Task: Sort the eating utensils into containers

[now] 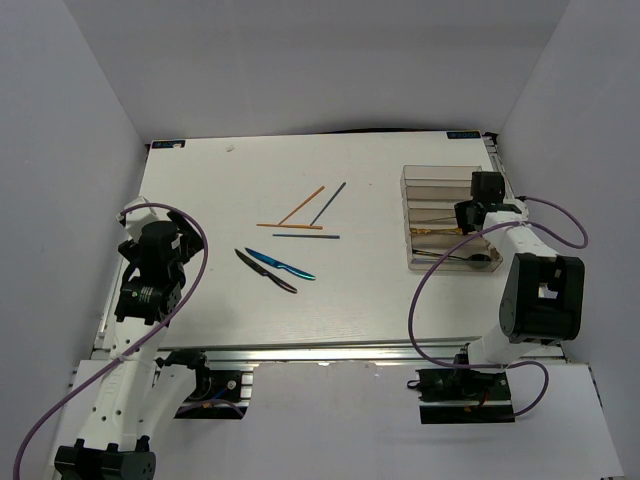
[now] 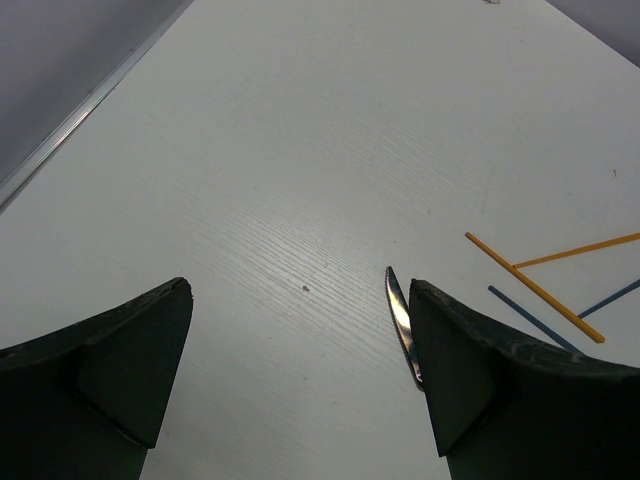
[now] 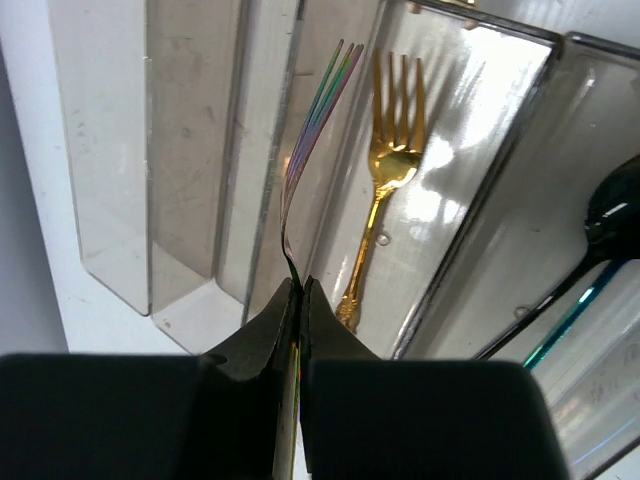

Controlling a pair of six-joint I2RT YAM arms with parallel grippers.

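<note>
Forks belong together, so our next move turns on how the rainbow-tinted fork lines up with the tray. Our right tool is pressed together on the fork's handle, pinching it edge-on. The tines point straight away from the tool, along the long axis of the compartments. The fork hangs over the wall between the compartment holding the gold fork and the bare one to its left in the wrist view; whether it touches that wall we cannot tell. We judge it needs a small shift toward the gold fork's side before release, or it may land on the divider. A dark spoon lies one compartment further over. Our left tool is spread wide above the table, with a dark knife just beside it and orange chopsticks beyond. The right arm is at the tray; the left is well apart from it, nearer the loose pieces.
</note>
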